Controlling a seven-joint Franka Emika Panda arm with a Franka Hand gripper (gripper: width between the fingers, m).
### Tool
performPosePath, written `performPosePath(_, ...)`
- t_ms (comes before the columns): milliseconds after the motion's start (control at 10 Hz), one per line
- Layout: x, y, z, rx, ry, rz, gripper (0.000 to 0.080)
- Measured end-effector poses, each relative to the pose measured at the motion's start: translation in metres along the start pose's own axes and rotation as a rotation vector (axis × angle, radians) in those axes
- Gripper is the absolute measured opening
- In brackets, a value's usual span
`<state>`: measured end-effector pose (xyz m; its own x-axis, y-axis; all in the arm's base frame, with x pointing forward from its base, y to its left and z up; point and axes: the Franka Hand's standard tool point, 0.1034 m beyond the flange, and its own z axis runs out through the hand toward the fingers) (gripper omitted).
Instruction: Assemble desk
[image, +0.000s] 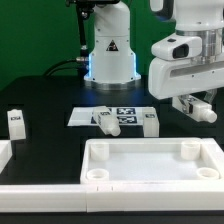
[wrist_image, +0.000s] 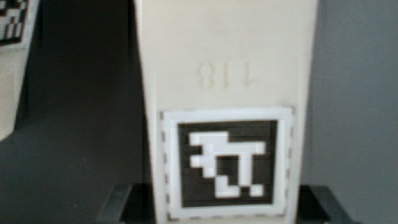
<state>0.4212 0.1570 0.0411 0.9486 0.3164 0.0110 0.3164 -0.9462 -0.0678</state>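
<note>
The white rimmed desk tabletop (image: 152, 163) lies at the front of the black table, with round sockets at its corners. My gripper (image: 195, 106) hangs behind the tabletop's far right corner and is shut on a white desk leg (wrist_image: 222, 90). In the wrist view the leg fills the picture, with a black-and-white tag and a faint number on it, and my gripper (wrist_image: 226, 205) has a dark finger on each side of it. Three more legs are on the table: one at the exterior view's left (image: 15, 122) and two near the middle, all lying down (image: 105, 122).
The marker board (image: 122, 111) lies flat behind the tabletop, with two of the legs at its front edge. White border rails (image: 38, 188) run along the front left. The robot base (image: 110, 55) stands at the back.
</note>
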Motion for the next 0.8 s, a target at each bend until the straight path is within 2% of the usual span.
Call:
performPosePath(200, -0.001, 0.001, 0.001, 0.0, -0.002, -0.159, 0.0284)
performPosePath(300, 0.003, 0.0, 0.002, -0.008, 0.017, -0.356, 0.0284)
performPosePath(500, 0.007, -0.015, 0.001, -0.016, 0.04, -0.597, 0.0284)
performPosePath(600, 0.004, -0.019, 0.002, -0.019, 0.055, -0.684, 0.0284)
performPosePath(800, 0.003, -0.016, 0.003, -0.026, 0.049, -0.826, 0.0284)
